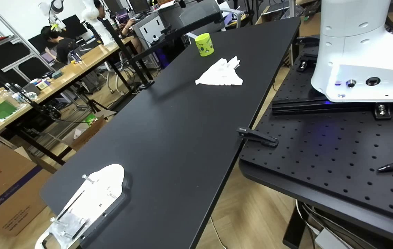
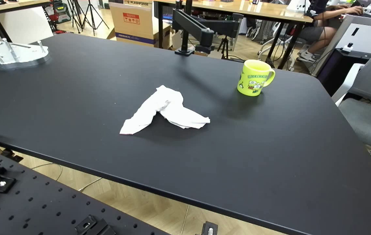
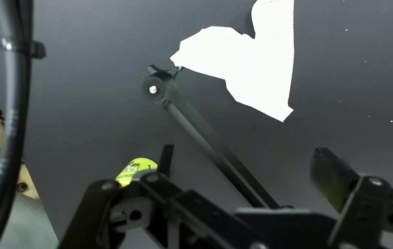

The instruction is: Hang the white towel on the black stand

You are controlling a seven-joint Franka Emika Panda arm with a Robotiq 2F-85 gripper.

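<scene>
Loosely crumpled, the white towel (image 2: 172, 101) lies on the desk (image 2: 270, 156) between the edge facing the robot's base (image 1: 365, 52) and the opposite edge, where the black stand (image 2: 193, 26) rises. A yellow-green mug (image 2: 252, 80) stands upright near that far edge, toward a corner. In the wrist view the gripper (image 3: 244, 157) is spread wide and has hold of nothing.
</scene>
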